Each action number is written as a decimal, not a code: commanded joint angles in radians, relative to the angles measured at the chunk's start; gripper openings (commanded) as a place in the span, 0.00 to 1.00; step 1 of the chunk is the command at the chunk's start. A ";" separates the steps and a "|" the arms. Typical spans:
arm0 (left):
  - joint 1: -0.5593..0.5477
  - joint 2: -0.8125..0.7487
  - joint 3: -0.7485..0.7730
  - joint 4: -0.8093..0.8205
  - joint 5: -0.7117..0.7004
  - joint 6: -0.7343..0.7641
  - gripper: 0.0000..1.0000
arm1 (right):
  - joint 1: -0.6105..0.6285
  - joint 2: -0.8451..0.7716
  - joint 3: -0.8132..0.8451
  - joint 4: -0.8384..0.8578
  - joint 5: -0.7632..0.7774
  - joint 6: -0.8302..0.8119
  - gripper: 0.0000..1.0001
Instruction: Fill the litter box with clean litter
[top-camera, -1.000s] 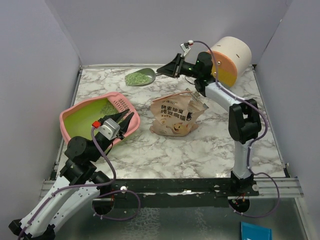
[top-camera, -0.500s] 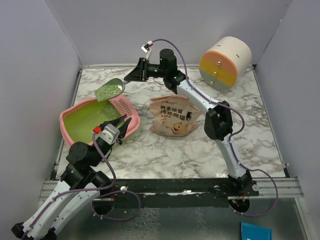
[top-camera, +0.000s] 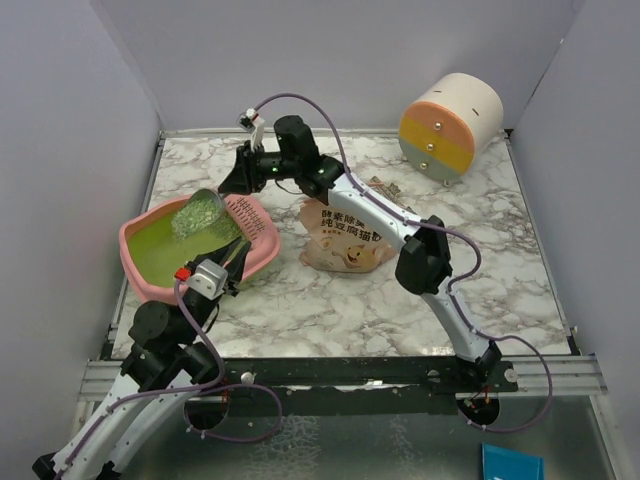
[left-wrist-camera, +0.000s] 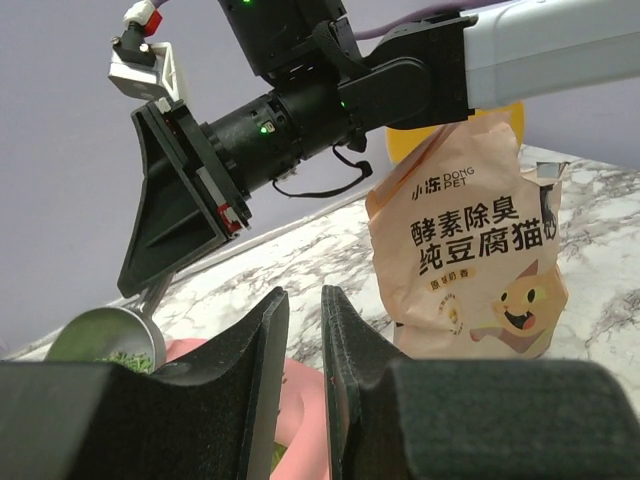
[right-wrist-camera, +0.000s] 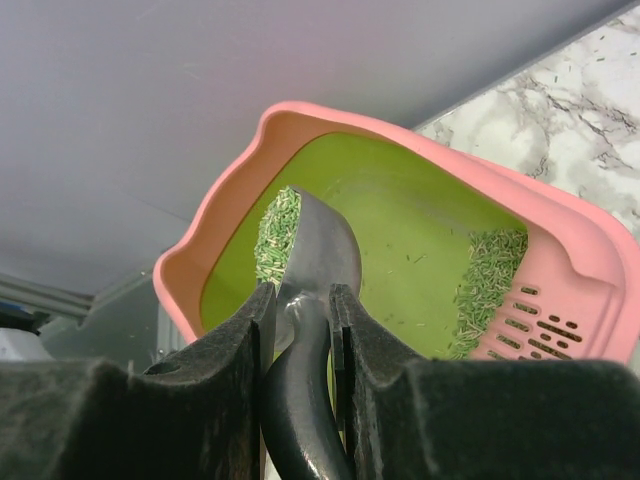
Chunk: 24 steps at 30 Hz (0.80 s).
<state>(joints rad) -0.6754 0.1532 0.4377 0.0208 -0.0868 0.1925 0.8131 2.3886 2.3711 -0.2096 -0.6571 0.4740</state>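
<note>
The pink litter box (top-camera: 135, 250) with its yellow-green inside stands at the left, and its rim also shows in the right wrist view (right-wrist-camera: 590, 240). My right gripper (top-camera: 224, 185) (right-wrist-camera: 300, 290) is shut on the dark handle of the grey metal scoop (top-camera: 200, 212) (right-wrist-camera: 325, 250). It holds the scoop tilted above the box's inside. Green litter pellets (right-wrist-camera: 272, 235) lie in the scoop, and a heap (right-wrist-camera: 490, 275) lies by the slotted piece (right-wrist-camera: 545, 320). My left gripper (top-camera: 240, 252) (left-wrist-camera: 305, 295) is shut to a narrow gap at the box's near right rim and holds nothing. The tan pouch (top-camera: 350, 232) (left-wrist-camera: 470, 250) stands right of the box.
The round cream-orange-yellow drawer unit (top-camera: 450, 125) stands at the back right corner. Grey walls close the left, back and right sides. My right arm reaches across the back of the table above the pouch.
My right gripper has carried the loaded scoop left from the back of the table to above the litter box and tipped it. My left gripper has drawn back a little toward me.
</note>
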 joint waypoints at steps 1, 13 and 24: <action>0.004 -0.040 0.000 -0.039 -0.051 -0.034 0.23 | 0.044 -0.030 0.068 -0.033 0.113 -0.138 0.01; 0.004 -0.021 0.075 -0.124 -0.034 -0.059 0.22 | 0.115 -0.078 0.080 -0.070 0.325 -0.336 0.01; 0.004 -0.017 0.115 -0.172 -0.034 -0.056 0.23 | 0.178 -0.172 0.046 -0.075 0.558 -0.541 0.01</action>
<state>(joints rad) -0.6754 0.1284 0.5159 -0.1234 -0.1062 0.1471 0.9558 2.3348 2.4039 -0.3458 -0.2237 0.0425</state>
